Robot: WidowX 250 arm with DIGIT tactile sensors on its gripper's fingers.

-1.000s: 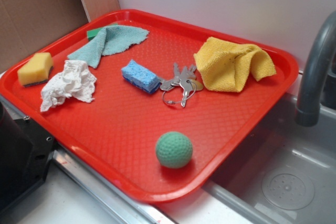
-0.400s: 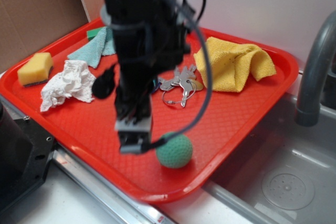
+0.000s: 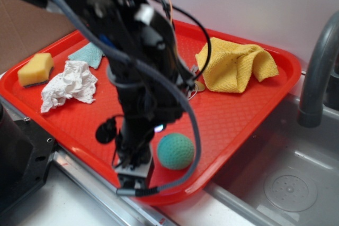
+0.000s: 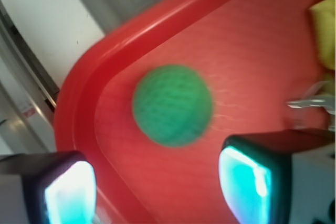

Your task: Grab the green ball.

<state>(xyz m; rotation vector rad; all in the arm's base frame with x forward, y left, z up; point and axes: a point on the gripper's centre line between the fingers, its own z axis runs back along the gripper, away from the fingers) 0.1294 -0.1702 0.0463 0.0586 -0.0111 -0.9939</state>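
The green ball (image 3: 175,151), a small dimpled sea-green sphere, rests on the red tray (image 3: 249,104) near its front edge. In the wrist view the ball (image 4: 172,105) is blurred and lies just ahead of the fingers. My gripper (image 3: 133,175) hangs over the tray's front rim, just left of the ball and apart from it. In the wrist view my gripper (image 4: 157,192) is open and empty, with its two glowing fingertips (image 4: 244,184) set wide apart.
On the tray lie a yellow cloth (image 3: 235,64), crumpled white tissue (image 3: 69,84), a yellow sponge (image 3: 36,69), a teal cloth (image 3: 87,54) and keys (image 4: 315,103), partly hidden by the arm. A grey faucet (image 3: 317,72) and sink (image 3: 280,178) stand at the right.
The arm has come into view and moved down and forward to the tray's front edge. The ball has stayed in place.
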